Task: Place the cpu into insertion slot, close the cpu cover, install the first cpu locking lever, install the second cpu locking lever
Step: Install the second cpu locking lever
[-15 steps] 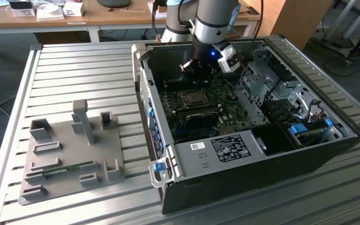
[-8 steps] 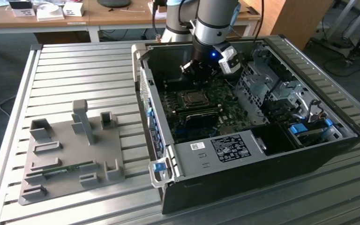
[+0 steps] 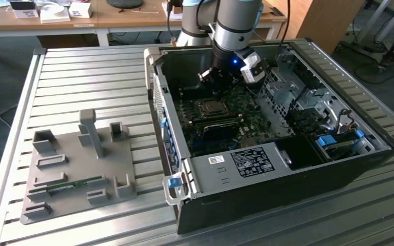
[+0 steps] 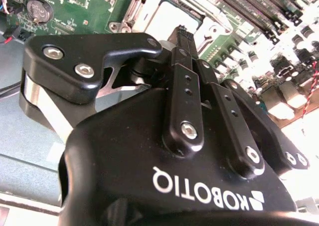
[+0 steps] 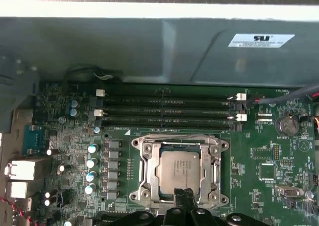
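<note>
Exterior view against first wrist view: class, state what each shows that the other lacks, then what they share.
Exterior alone: the grey fixture tray on the slatted table, beside the computer case. First wrist alone: the coin battery and the long memory slots close up. Shared: the cpu seated in the insertion slot, cpu cover down around it, gripper above.

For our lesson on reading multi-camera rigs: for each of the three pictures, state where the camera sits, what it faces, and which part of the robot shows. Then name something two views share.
Exterior view: off the arm, high, looking down at the open computer case; the arm and gripper reach inside.
First wrist view: on the arm, facing the motherboard; the cpu lies under the closed cpu cover.
Second wrist view: behind the gripper body.
Shared: both wrist views show the cpu.
</note>
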Motion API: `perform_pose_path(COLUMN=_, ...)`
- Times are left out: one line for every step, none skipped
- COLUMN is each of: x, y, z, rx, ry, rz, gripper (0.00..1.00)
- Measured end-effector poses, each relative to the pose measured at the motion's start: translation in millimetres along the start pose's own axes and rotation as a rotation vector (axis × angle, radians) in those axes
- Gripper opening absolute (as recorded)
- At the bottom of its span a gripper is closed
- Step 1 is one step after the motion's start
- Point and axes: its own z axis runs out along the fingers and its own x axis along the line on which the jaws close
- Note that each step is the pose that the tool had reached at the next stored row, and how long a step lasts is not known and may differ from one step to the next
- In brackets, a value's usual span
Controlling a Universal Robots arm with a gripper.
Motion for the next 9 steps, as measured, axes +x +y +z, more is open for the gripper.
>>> perform_pose_path(x=0.0, y=-0.7, z=0.0, rx=0.0000, ry=-0.0001, rz=0.000, gripper=0.11)
perform_pose_path(x=0.0, y=-1.4, z=-0.1, rx=0.0000, ry=0.0000, rz=0.000, gripper=0.11)
perform_pose_path(x=0.0, y=-2.0, z=-0.2, rx=0.0000, ry=0.0000, rz=0.000, gripper=0.11)
perform_pose_path(x=0.1, y=-2.4, z=-0.2, rx=0.0000, ry=0.0000, rz=0.000, gripper=0.11)
perform_pose_path(x=0.1, y=-2.8, z=-0.2, rx=0.0000, ry=0.0000, rz=0.000, gripper=0.11)
perform_pose_path(x=0.1, y=-3.0, z=-0.2, rx=-0.0001, ry=-0.0001, rz=0.000, gripper=0.11)
perform_pose_path(x=0.1, y=-3.1, z=-0.2, rx=0.0000, ry=0.0000, rz=0.000, gripper=0.11)
perform_pose_path(x=0.1, y=-3.4, z=-0.3, rx=0.0000, ry=0.0000, rz=0.000, gripper=0.11)
perform_pose_path(x=0.0, y=-3.6, z=-0.3, rx=0.0000, ry=0.0000, rz=0.000, gripper=0.11)
